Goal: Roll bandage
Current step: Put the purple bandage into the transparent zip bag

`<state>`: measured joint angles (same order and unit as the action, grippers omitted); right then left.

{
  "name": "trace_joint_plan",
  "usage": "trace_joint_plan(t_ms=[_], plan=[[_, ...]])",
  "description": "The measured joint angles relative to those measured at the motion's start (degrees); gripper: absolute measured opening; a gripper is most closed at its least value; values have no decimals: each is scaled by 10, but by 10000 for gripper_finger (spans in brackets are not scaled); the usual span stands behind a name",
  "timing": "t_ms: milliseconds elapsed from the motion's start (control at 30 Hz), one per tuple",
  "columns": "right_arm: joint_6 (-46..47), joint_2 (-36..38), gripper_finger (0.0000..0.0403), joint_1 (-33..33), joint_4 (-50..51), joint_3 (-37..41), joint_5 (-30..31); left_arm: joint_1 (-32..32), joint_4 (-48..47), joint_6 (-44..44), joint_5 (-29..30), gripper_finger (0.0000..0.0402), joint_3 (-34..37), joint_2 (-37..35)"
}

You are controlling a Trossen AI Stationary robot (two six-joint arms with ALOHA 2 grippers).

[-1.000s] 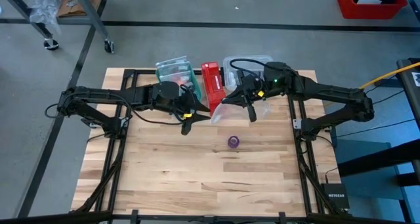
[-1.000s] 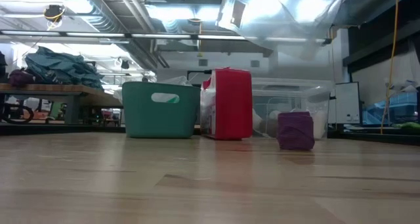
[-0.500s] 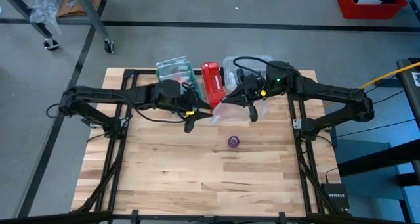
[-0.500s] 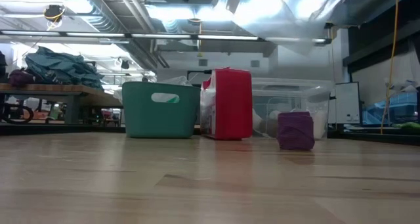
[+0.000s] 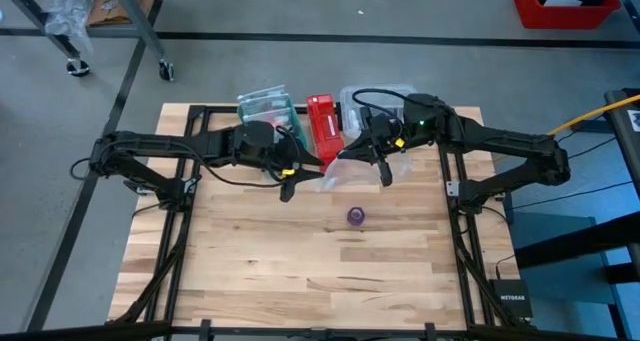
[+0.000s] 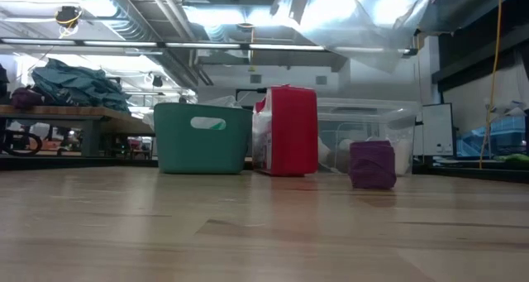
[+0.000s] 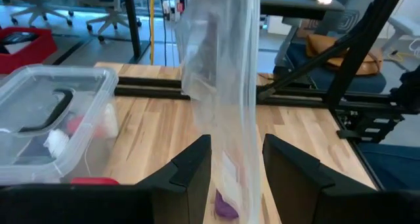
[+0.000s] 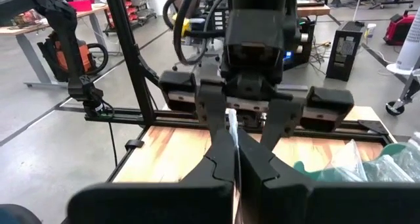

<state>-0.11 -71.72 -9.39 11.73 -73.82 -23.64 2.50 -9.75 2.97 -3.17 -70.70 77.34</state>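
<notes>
The purple bandage (image 5: 356,215) stands as a small coiled roll on its end on the wooden table; it also shows in the low view (image 6: 372,164) and the left wrist view (image 7: 226,207). My right gripper (image 5: 383,171) (image 8: 236,142) is above the table's far middle, shut on a clear plastic bag (image 5: 342,167) (image 7: 223,86). My left gripper (image 5: 286,188) (image 7: 235,152) is open to the left of the bag. The bag shows through the gap between its fingers, and I cannot tell whether they touch it. My right gripper pinches a thin edge of the clear bag (image 8: 232,122) between its two shut fingers, coming from the table's right side. The bag hangs slack below the gripper, clear of the table and above the bandage roll.
A red box (image 5: 322,126) (image 6: 289,131), a green bin (image 5: 265,106) (image 6: 202,137) and a clear lidded container (image 5: 385,96) (image 7: 46,119) stand along the table's far edge. Bare wood (image 5: 300,271) stretches from the roll to the near edge.
The bag's lower end has sunk a little at the top of the low view. Both arms have stayed almost where they were, and the bandage roll has not moved.
</notes>
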Motion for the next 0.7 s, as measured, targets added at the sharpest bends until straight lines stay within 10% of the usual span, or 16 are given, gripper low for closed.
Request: trace_joint_plan(t_ms=[700], plan=[[0, 0, 1, 0, -17, 0, -21, 3, -4, 0, 0, 129, 0, 3]])
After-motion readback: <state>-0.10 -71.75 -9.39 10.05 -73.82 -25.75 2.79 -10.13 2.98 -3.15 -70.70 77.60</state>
